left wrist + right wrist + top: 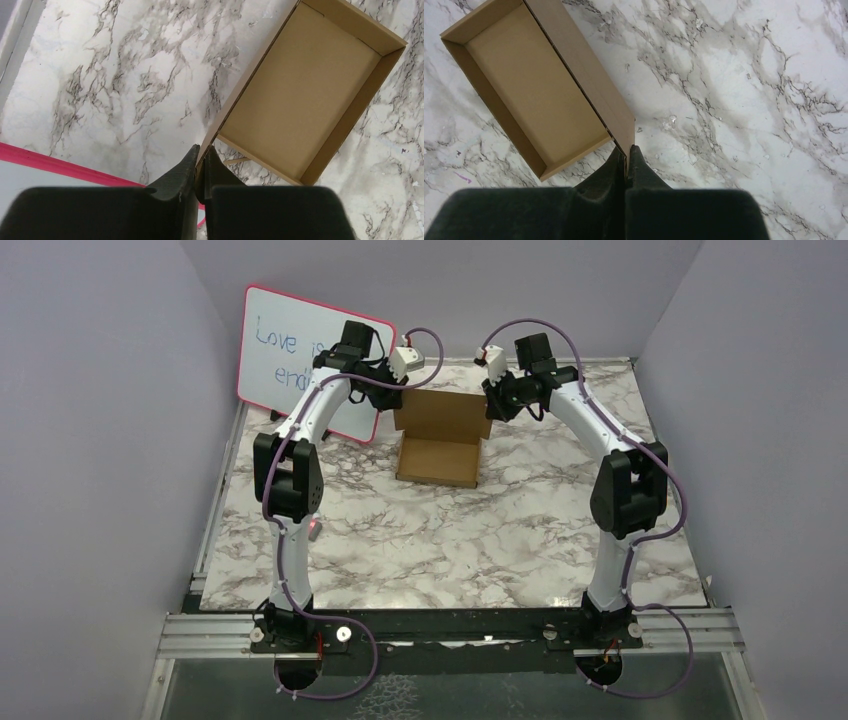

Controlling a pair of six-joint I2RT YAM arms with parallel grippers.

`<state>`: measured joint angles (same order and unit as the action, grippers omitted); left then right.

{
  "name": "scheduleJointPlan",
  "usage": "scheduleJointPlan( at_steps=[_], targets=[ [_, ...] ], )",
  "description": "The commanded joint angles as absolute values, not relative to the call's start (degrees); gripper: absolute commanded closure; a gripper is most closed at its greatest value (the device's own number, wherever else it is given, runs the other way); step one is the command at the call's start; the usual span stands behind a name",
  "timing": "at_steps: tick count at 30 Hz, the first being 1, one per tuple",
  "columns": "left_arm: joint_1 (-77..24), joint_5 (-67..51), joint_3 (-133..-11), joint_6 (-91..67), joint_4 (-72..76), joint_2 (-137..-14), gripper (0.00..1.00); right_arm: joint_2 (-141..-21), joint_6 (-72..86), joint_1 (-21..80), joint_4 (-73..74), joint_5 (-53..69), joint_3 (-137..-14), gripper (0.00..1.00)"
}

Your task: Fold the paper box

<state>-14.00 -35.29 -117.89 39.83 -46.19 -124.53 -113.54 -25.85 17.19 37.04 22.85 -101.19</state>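
Shallow brown cardboard box [438,462]: flap upright.
Your left end effector [202,151]: clamped on flap.
Your right end effector [626,152]: clamped on flap.

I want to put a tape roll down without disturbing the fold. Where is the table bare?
Bare: the table strip between the paper box and the arm bases. Crowded: the far edge, with the whiteboard and the left gripper and right gripper pinching the box's flap.

plain lilac walls [100,390] enclose a marble-patterned table [450,550] under even light.
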Motion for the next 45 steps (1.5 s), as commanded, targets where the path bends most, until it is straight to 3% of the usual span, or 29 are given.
scheduleJointPlan(
  at_steps=[1,10,32,45],
  targets=[
    [-14.2,-38.2,-120.1,41.3,-48.1,-124.2,0.97,-114.4,-27.3,17.5,39.7,24.5,-103.5,0.99],
    [-14.8,-40.2,-117.7,34.7,-48.1,-121.5,1.00,-112.2,-23.2,19.6,36.3,19.4,-100.1,0.99],
    [-26.5,-7.8,-98.3,-5.4,-28.3,-110.4,1.00,-101.5,8.2,32.0,19.1,-12.8,-83.9,0.99],
    [-28.9,-0.5,-87.9,-20.5,-18.2,-104.8,1.00,-100.7,19.7,36.6,15.8,-23.9,-80.1,0.99]
  ],
)
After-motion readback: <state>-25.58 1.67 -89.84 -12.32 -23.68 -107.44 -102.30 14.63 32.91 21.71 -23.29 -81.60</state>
